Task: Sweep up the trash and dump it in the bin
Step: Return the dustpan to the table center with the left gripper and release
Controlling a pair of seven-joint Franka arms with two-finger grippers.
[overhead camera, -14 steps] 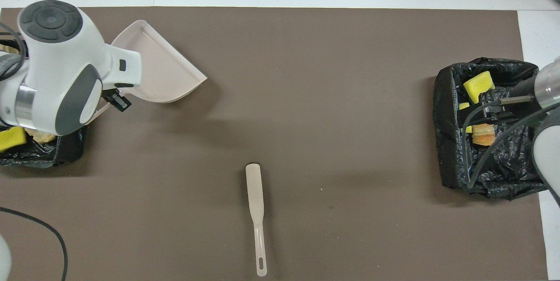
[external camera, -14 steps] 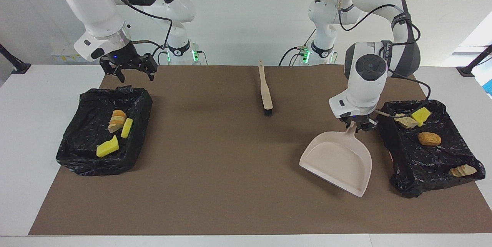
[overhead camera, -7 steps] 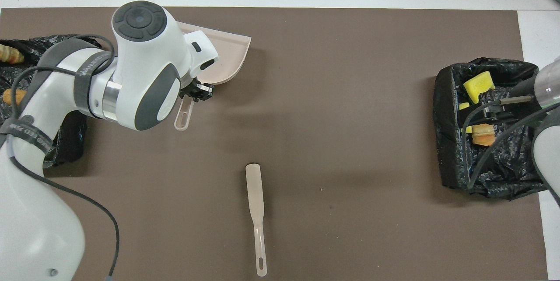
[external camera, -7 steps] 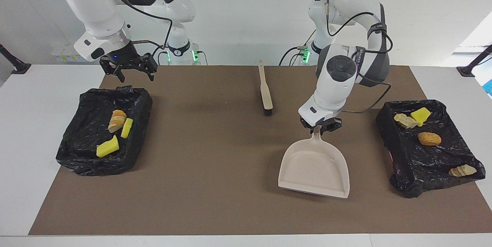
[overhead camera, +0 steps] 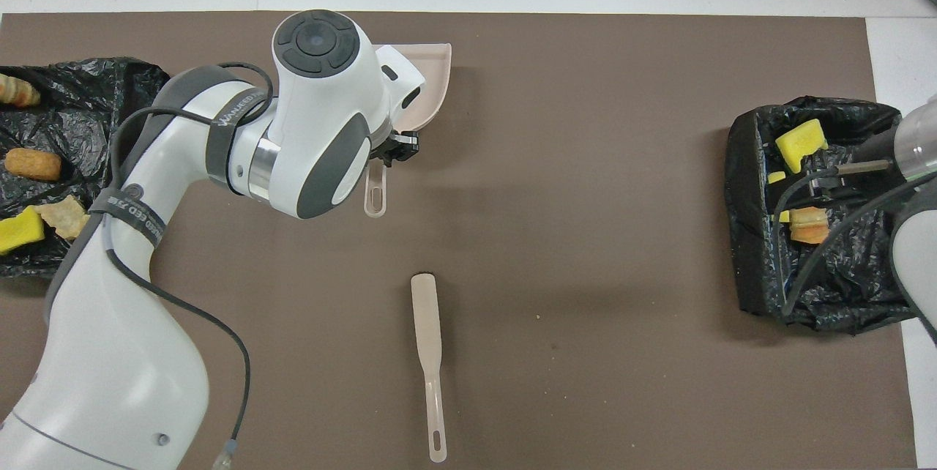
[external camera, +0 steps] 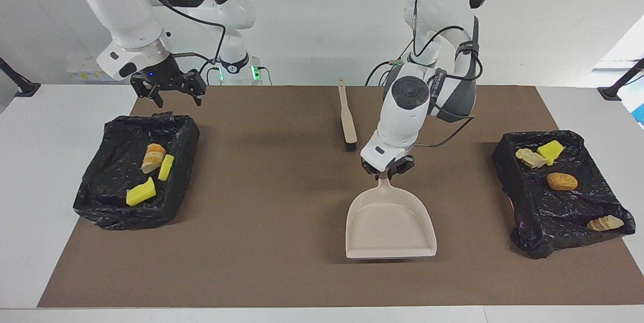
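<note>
trash [external camera: 562, 181]: all binned; empty dustpan [external camera: 390, 222], gripped by left jaws, carried back to mid-surface; right jaws open, waiting.

I see a beige dustpan [external camera: 390, 220] and brush [external camera: 347, 117] on a brown mat [external camera: 276, 242], black bin liners [external camera: 113, 182], yellow and tan trash [external camera: 141, 192], white arms.

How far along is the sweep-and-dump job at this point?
Done: all seven trash pieces lie in the two lined bins, three in the bin at the right arm's end, four in the bin at the left arm's end; none shows on the mat. In hand: the left gripper holds the empty dustpan by its handle, mid-mat. The right gripper waits open. Left: probably just parking the dustpan; the brush already lies on the mat.
</note>
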